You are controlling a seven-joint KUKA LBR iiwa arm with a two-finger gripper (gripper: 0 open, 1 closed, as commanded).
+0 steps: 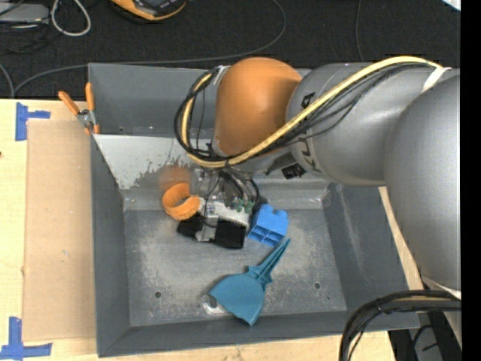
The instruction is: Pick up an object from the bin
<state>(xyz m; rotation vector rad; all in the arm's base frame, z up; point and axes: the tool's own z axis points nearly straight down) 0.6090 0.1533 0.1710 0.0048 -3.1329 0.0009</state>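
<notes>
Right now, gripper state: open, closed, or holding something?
Gripper: cannot be told; it sits low between an orange ring and a blue block.

Grey arm [376, 134], orange wrist cover [252, 100], yellow-black cables [301, 119]

In the bin [113, 277] we see a ring [179, 200] at left, a brick [268, 226] to its right, and a scoop [239, 295] before both.

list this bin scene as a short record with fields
bin: grey metal bin, few loose things
claw: claw low near the bin's middle
view's left of claw: orange ring, close beside it
view's right of claw: blue studded brick
near side: teal spatula, handle pointing toward the brick
held: cannot tell
</notes>
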